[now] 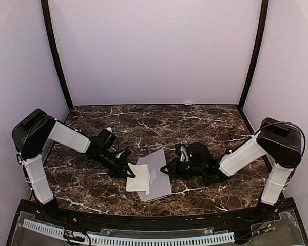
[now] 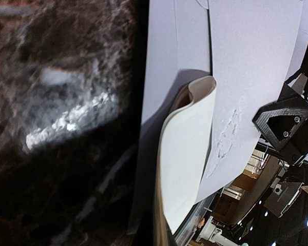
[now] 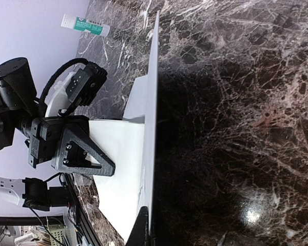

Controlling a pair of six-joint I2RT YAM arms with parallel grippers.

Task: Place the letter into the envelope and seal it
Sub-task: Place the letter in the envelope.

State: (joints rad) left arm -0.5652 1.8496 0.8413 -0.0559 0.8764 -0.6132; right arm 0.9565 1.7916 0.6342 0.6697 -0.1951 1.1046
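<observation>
The pale grey-lavender envelope lies at the table's middle front. A folded cream letter rests on its left part. My left gripper is shut on the letter's left edge. In the left wrist view the letter curves up from my jaws over the envelope. My right gripper is shut on the envelope's right edge and lifts it. In the right wrist view the envelope stands edge-on, with the letter and the left gripper's fingers beyond it.
A white glue stick with a green label lies on the dark marble table behind the left arm. Lavender walls with black corner posts enclose the table. A black rail runs along the near edge.
</observation>
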